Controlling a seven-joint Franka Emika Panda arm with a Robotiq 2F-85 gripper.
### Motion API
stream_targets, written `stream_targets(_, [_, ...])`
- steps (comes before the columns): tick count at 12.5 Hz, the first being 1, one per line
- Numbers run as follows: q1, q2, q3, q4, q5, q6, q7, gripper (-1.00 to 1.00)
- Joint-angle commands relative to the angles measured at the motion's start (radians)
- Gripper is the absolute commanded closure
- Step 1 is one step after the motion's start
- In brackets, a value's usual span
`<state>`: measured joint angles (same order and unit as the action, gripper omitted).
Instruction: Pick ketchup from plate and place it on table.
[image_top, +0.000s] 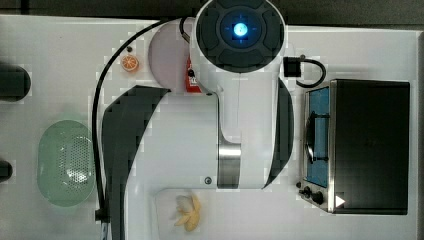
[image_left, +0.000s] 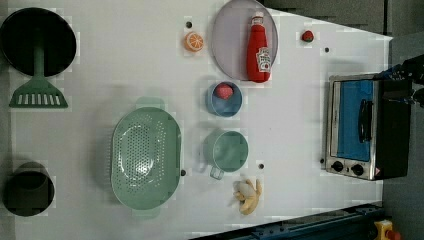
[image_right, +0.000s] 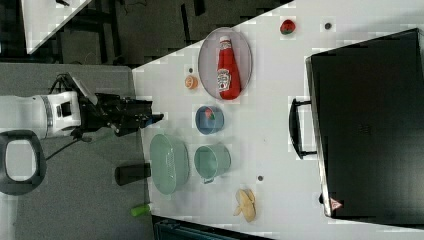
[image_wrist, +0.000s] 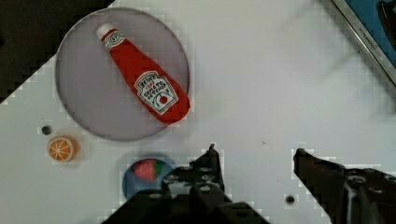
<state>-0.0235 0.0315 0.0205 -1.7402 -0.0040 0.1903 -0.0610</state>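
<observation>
My gripper (image_wrist: 254, 156) is partly open with nothing between the fingers (image_wrist: 212, 161), hanging well above the table (image_wrist: 261, 84), nowhere near contact. Nearest below me is the blue dish (image_wrist: 140, 175) with a strawberry in it, then an orange slice (image_wrist: 62, 148) beside it, then the plate (image_wrist: 79, 79) further out at the table edge. The ketchup (image_wrist: 147, 81) lies flat on the plate, cap toward the rim, base overhanging the near rim slightly. Step in hand looks like the approach: I should move out over the bottle's middle, turn so the fingers straddle its narrow width across the label, open a bit more if needed, then come straight down. Grabbing near the neck would probably let it tip. Hard to read: in the top view my arm covers most of the plate and bottle, so just a red sliver (image_top: 192, 82) shows. I can't judge the clearance over the plate rim, and the wrist view cuts the fingers' bases off.
</observation>
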Motion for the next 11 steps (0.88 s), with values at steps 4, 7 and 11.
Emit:
stream_targets(4, [-0.099, -0.116, 0.054, -0.05, 0.029, -0.145, 0.025, -1.0])
stream_targets(7, [-0.089, -0.024, 0.074, -0.047, 0.03, -0.079, 0.0, -1.0])
stream_targets(11, [-0.077, 0.122, 0.111, -0.046, 0.03, 0.053, -0.098, -1.0])
